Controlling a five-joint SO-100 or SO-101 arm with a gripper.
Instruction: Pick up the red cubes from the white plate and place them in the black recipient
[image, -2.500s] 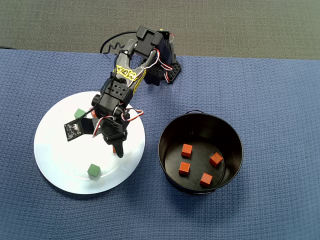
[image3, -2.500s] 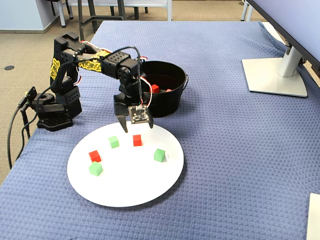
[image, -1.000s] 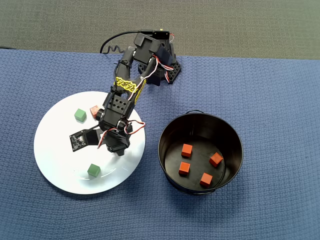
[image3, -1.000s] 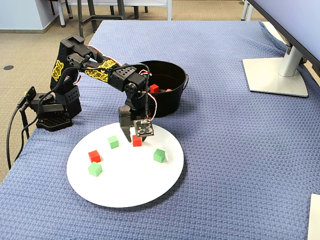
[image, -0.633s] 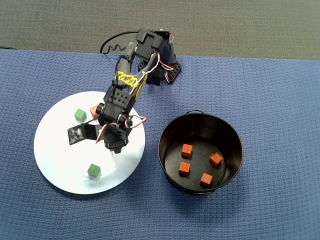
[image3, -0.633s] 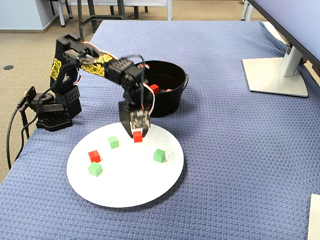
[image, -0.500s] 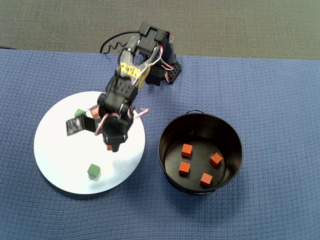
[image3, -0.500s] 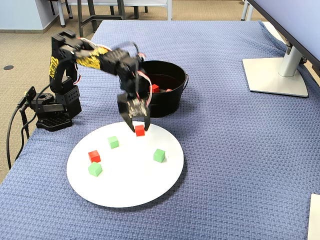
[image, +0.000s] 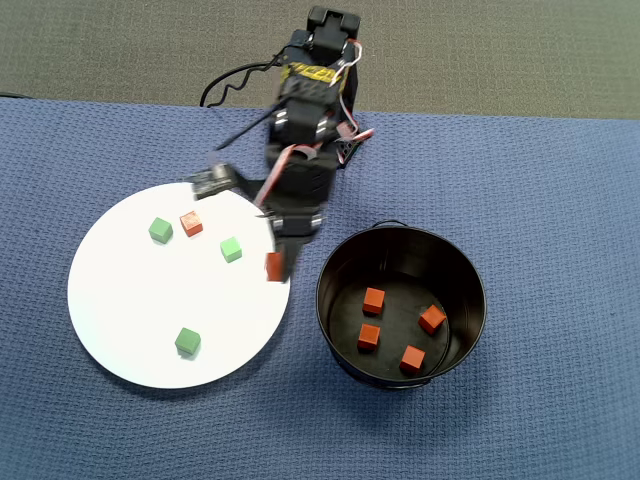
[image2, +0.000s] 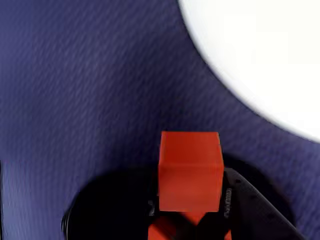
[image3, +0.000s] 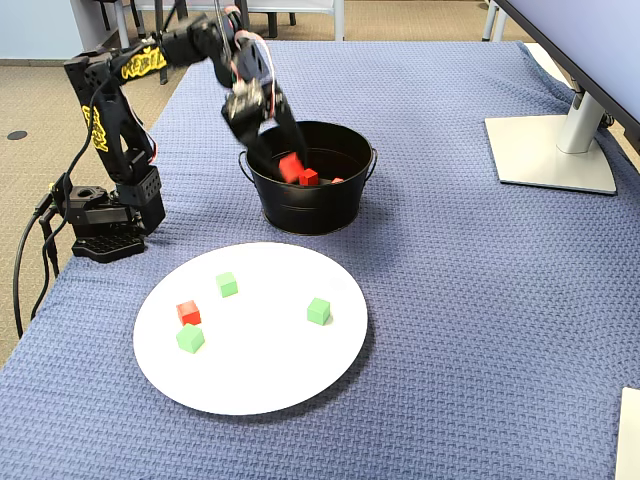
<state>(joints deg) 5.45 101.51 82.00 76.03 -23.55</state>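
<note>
Between the white plate (image: 120, 320) and the black recipient (image: 470, 330), your jaws hold a red cube (image: 274, 266) clamped aloft; carry it fully past the rim before you release.

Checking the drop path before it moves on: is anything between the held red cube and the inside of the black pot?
Nothing visible. The gripper holds the red cube in the air beside the black pot, whose open top is uncovered; four red cubes lie on its floor, and only its near wall remains to be cleared.
</note>
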